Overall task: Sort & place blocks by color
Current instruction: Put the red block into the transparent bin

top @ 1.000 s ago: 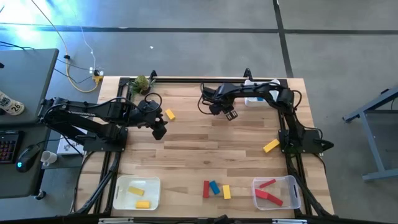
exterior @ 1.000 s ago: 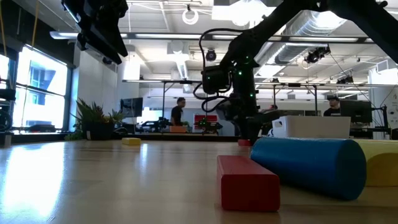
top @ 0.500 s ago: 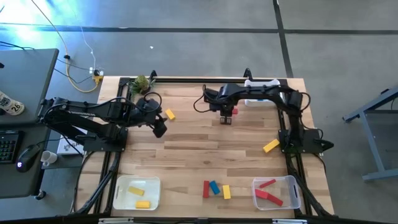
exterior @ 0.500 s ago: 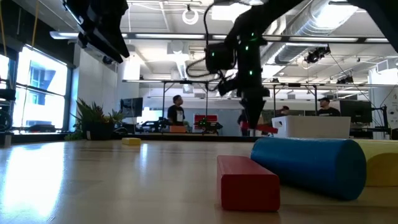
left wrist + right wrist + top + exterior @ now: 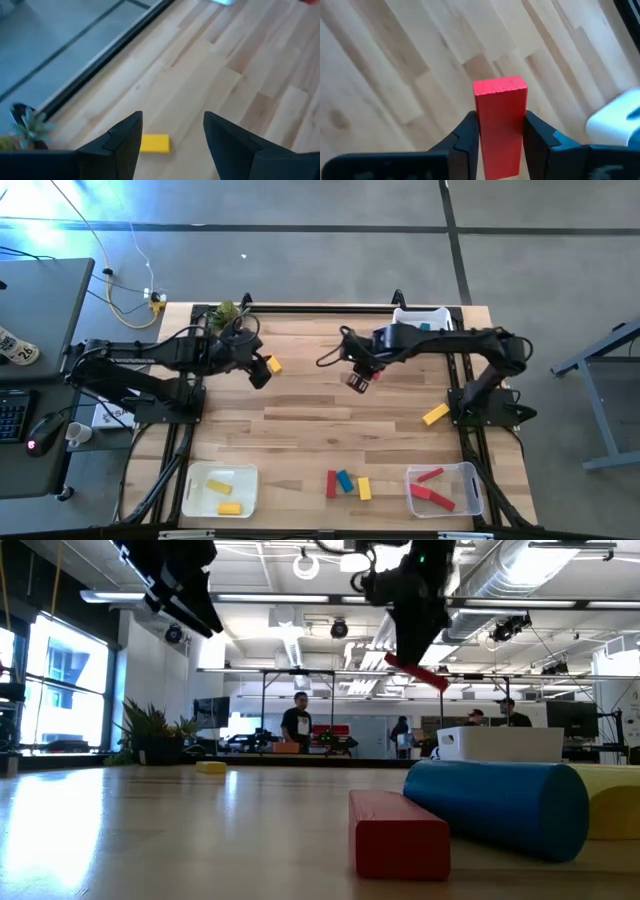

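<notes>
My right gripper [image 5: 358,378] is shut on a red bar block [image 5: 500,120], high above the table's far middle; the block also shows in the low view [image 5: 415,671]. My left gripper [image 5: 172,135] is open and empty above the far left, and a yellow block [image 5: 154,143] lies flat on the table below, between its fingers; in the high view this yellow block [image 5: 272,364] lies just right of my left gripper [image 5: 258,374]. Red [image 5: 331,484], blue [image 5: 345,480] and yellow [image 5: 364,488] blocks lie at the near middle. Another yellow block [image 5: 435,415] lies at the right. My right gripper pinches the red bar's two long sides [image 5: 490,137] between its two fingers [image 5: 467,140], and the bar's free end sticks out sideways from the fingers. The fingers point down across the bar. The bar is lifted clear of the table and hangs tilted [image 5: 415,671].
A white bin [image 5: 222,488] at the near left holds yellow blocks. A clear bin [image 5: 470,480] at the near right holds red blocks. A white bin [image 5: 420,317] at the far right holds a blue block. A green leafy clump [image 5: 226,312] sits at the far left corner.
My right gripper has taken the red bar from the table beside the far white bin and lifted it well clear, going up and a little toward the near edge; the bar now hangs tilted. My left gripper has gone a little toward the far edge, nearer the yellow block.
</notes>
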Controlling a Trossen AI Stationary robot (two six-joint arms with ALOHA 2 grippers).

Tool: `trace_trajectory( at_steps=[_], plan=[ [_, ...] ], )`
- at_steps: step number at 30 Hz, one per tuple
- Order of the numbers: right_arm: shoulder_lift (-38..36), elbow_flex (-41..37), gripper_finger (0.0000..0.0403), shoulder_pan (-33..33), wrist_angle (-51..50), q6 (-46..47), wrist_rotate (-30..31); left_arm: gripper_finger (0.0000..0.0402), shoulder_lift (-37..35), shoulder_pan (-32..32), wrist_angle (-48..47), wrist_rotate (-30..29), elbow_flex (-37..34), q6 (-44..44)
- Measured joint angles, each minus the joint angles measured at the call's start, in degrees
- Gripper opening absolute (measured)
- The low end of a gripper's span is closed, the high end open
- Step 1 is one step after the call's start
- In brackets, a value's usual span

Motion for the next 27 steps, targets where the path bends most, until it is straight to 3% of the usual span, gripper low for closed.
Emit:
trace_trajectory(
  at_steps=[12,16,27],
  plan=[
    [-6.02,0.0,0.0087,14.22,-10.67,22.64,-1.93,0.0197,0.0,5.77,11.58,3.55,0.01,13.93],
    [-5.74,0.0,0.0087,20.1,-14.41,26.1,-5.96,0.0197,0.0,6.62,15.31,6.44,0.01,14.22],
    [-5.65,0.0,0.0087,37.1,-15.42,37.71,-6.1,0.0197,0.0,6.72,17.46,6.14,0.01,10.82]
  ],
)
